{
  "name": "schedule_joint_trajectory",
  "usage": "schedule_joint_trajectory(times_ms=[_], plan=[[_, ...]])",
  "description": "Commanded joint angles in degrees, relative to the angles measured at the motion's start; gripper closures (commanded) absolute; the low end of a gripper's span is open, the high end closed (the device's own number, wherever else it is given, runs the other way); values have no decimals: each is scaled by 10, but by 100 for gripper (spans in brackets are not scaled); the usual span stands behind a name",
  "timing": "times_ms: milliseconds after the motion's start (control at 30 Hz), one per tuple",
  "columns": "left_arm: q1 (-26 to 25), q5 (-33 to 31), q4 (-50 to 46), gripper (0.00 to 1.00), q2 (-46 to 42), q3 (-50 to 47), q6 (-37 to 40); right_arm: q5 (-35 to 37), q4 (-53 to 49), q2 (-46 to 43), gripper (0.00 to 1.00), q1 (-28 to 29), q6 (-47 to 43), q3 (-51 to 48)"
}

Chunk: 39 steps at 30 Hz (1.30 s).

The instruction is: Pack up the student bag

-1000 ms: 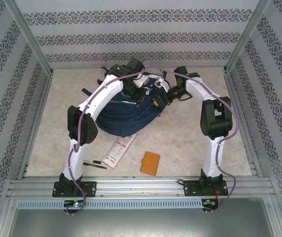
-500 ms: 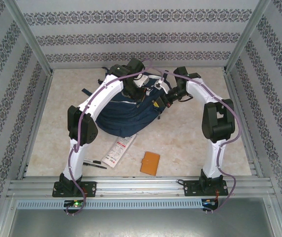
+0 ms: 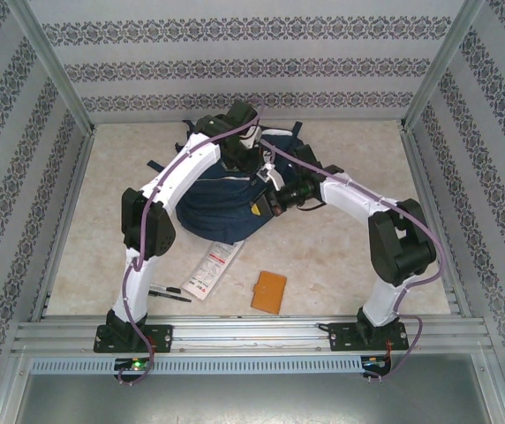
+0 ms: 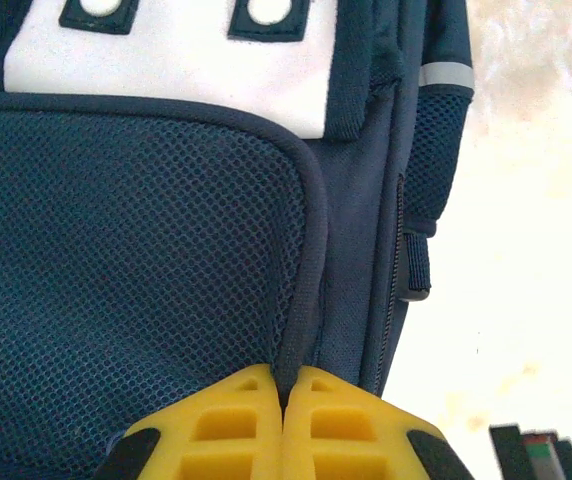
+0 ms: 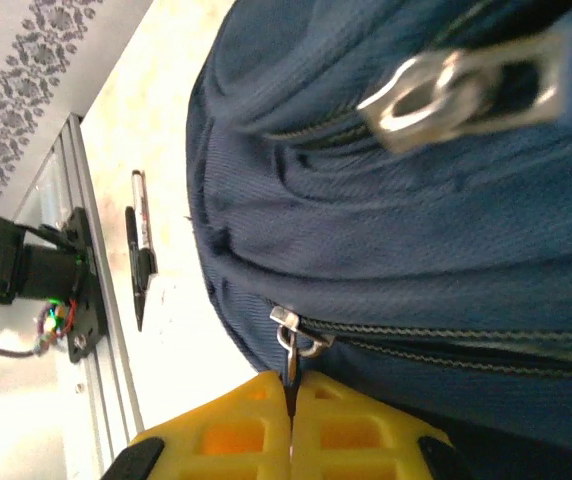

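Lying nearest on the table [image 3: 341, 238], the pens [image 3: 169, 292], a white leaflet [image 3: 213, 269] and an orange notebook [image 3: 268, 290] are not yet packed. Just beyond them, the student bag [image 3: 217, 212] sits in the middle of the table, towards its far half.

Over the last second the right tool [image 5: 291, 400] has swung from the bag's far right side to its nearer right flank. Its fingers have come together and now pinch the zip pull [image 5: 291, 350]. Farther back, the left tool [image 4: 284, 395] stays clamped on the mesh pocket edge [image 4: 306, 280], seemingly steadying the bag.

With the pull caught, the zip can probably be drawn open, which has to happen before any of the loose items go in.
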Motion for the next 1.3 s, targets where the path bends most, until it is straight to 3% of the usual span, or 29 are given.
schedule_joint_trajectory(times_ms=[0,133,200,267,367,500,567,733,833,1000,1133,1267], plan=[[2,38,129,100,7,7,-69,56,230,-14,98,64,226,-71],[2,57,146,100,15,4,-78,164,367,-18,89,114,357,-130],[4,63,146,100,12,3,-71,206,408,-37,76,120,399,-166],[6,58,142,100,6,-1,-62,253,424,-78,73,113,422,-211],[12,65,140,100,-4,-10,-55,290,416,-162,62,87,416,-263],[16,78,137,100,-9,-14,-47,384,334,-271,36,60,398,-287],[16,92,140,100,-9,-14,-43,392,323,-291,33,36,410,-288],[16,114,144,100,-5,-13,-37,340,264,-232,35,-10,511,-225],[16,128,146,100,-4,-12,-40,296,285,-172,39,-2,563,-187],[17,127,140,100,-3,-12,-38,308,316,-115,44,37,588,-131],[17,133,138,100,-1,-11,-39,303,341,-85,57,47,608,-114],[22,141,133,97,-1,-10,-40,297,353,-67,84,49,616,-111]])
